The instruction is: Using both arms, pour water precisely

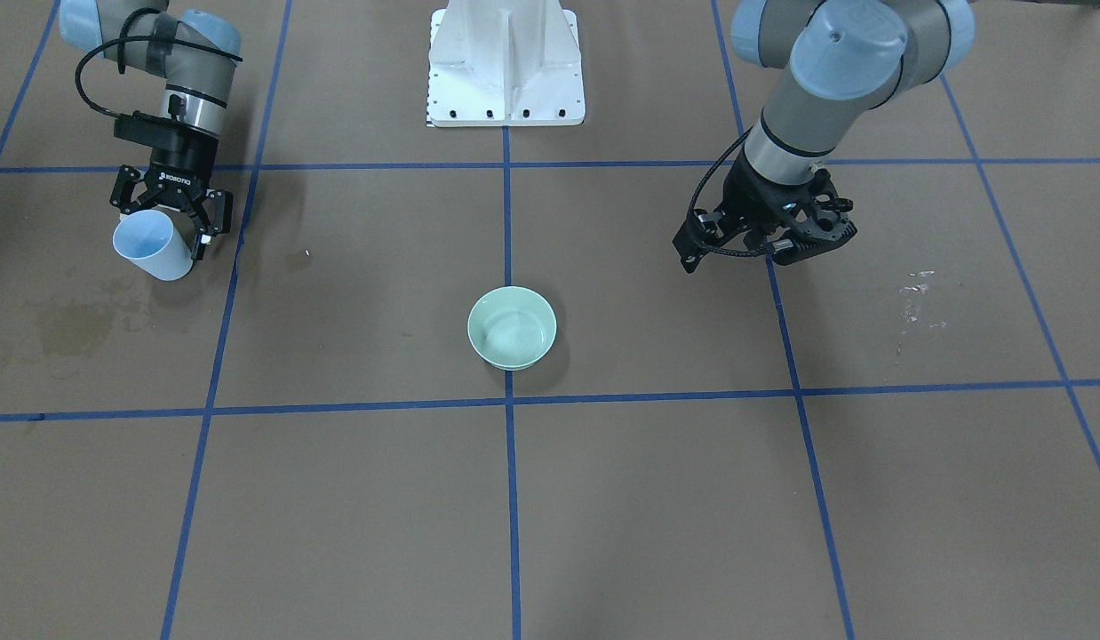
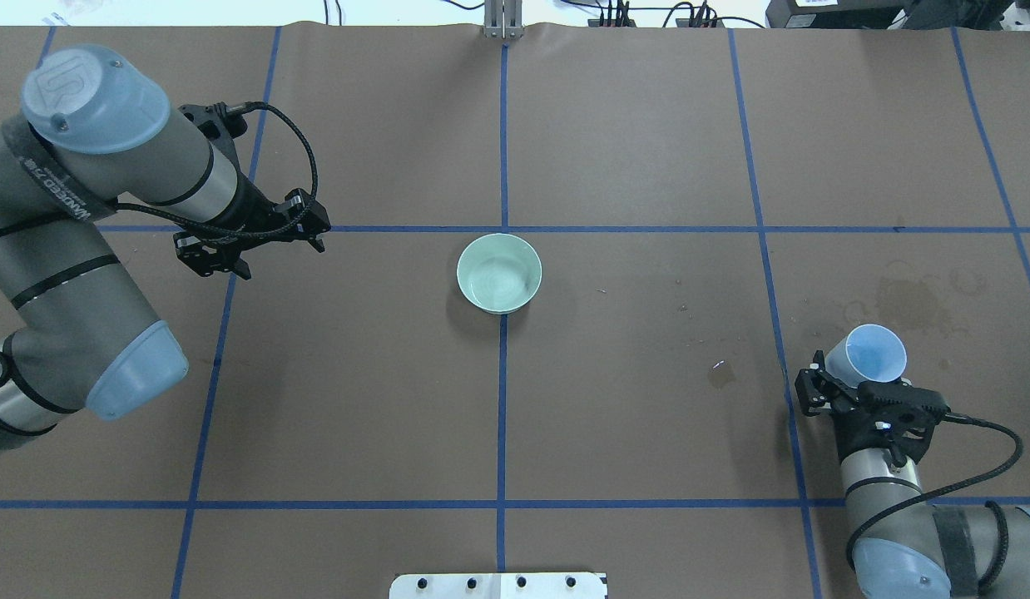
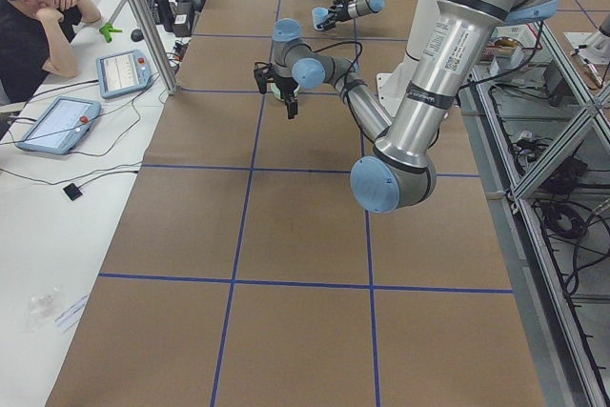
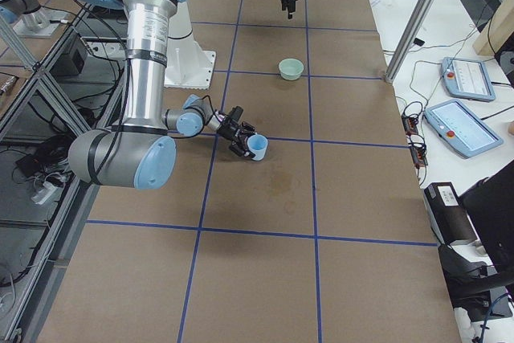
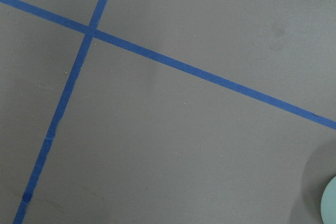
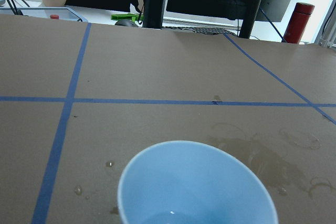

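My right gripper [image 1: 162,233] is open around a light blue cup [image 1: 152,246], standing on the table at the robot's right side; it also shows in the overhead view [image 2: 874,353]. A small white glint of water [image 6: 172,212] shows at the cup's bottom in the right wrist view. A pale green bowl [image 2: 499,273] sits at the table's centre on the blue tape line, apart from both arms. My left gripper [image 2: 261,244] hangs open and empty over the table to the bowl's left, pointing down. The bowl's edge [image 5: 331,203] just shows in the left wrist view.
Dark wet stains [image 2: 910,299] and small drops [image 2: 719,370] mark the brown paper near the cup. The white pedestal [image 1: 506,67] stands at the robot's side. An operator [image 3: 33,16] sits beyond the far table edge with tablets and a bottle [image 6: 154,3].
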